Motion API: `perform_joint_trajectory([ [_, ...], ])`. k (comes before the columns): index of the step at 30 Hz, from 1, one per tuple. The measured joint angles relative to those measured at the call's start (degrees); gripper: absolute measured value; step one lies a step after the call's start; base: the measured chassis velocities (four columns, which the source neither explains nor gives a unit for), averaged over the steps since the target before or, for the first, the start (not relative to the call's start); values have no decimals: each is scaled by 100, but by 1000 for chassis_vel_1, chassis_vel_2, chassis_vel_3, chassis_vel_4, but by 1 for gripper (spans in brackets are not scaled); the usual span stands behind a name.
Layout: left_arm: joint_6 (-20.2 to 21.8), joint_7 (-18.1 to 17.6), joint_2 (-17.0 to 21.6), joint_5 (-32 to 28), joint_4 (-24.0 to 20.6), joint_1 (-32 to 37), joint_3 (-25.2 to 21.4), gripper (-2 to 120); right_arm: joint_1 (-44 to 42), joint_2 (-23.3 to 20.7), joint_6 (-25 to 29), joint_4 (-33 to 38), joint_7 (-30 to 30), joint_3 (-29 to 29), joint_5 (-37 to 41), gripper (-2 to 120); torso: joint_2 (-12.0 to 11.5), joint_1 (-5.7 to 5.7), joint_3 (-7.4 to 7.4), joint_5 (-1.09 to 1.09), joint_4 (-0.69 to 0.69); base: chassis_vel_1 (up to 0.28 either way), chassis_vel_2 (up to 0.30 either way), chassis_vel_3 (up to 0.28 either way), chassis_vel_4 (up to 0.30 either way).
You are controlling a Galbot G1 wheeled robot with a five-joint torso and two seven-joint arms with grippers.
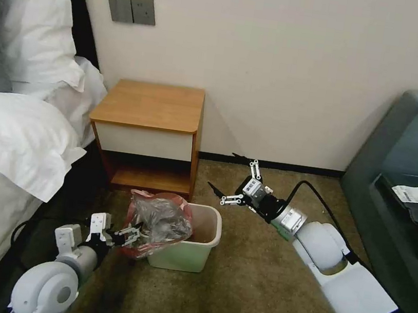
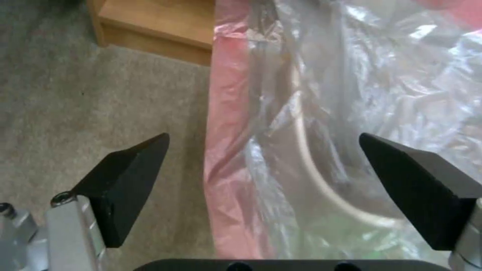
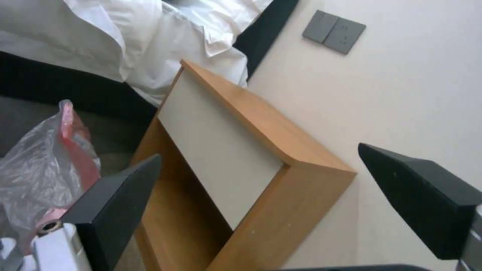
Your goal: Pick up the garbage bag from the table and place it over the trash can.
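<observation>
**Bag draped over one side of the bin, both sets of fingers apart**

The left gripper's (image 1: pixel 128 234) fingers (image 2: pixel 125 184) stood spread apart, with the red edge band of the garbage bag (image 1: pixel 158 222) hanging in the gap between them and neither black tip pressed onto the plastic. That gripper sat low over the carpet (image 1: pixel 251 297), right against the bag's left side, its arm reaching in from beside the bed (image 1: pixel 8 149).

The bag itself lay bunched and crinkled over the left part of the trash can (image 1: pixel 201 251), its grey film heaped above the rim and its red band hanging down the bin's outer wall. The right half of the bin's mouth remained uncovered. The bin stood on the carpet just in front of the nightstand (image 1: pixel 151 104), whose top was bare.

The right gripper (image 1: pixel 239 181) hovered to the right of the nightstand and beyond the bin, fingers (image 3: pixel 113 203) wide apart and holding nothing, aimed toward the nightstand's white drawer front (image 3: pixel 216 154). Its arm stretched back toward the grey sofa (image 1: pixel 409 169) at the wall.
</observation>
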Motion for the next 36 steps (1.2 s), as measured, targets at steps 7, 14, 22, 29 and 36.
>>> perform_joint_trajectory([
  [7,-2,-20,42,58,159,-110,34,95,-38,-44,24,0,3,33,-3,100,0,0,0,0,0,0,0,0,0],
  [14,44,-11,31,44,266,-227,183,95,-54,-59,28,42,4,37,-8,100,0,0,0,0,0,0,0,0,0],
  [22,137,-1,9,38,373,-367,240,93,-111,-45,30,67,4,42,-21,100,0,-1,0,0,0,0,0,0,0],
  [29,188,-47,-44,38,478,-482,308,93,-145,-16,36,78,-1,42,-38,100,0,-1,0,0,0,0,0,0,0],
  [36,232,-55,-62,35,589,-525,332,82,-156,-41,49,108,-4,62,-37,100,0,-1,0,0,0,0,0,0,0],
])
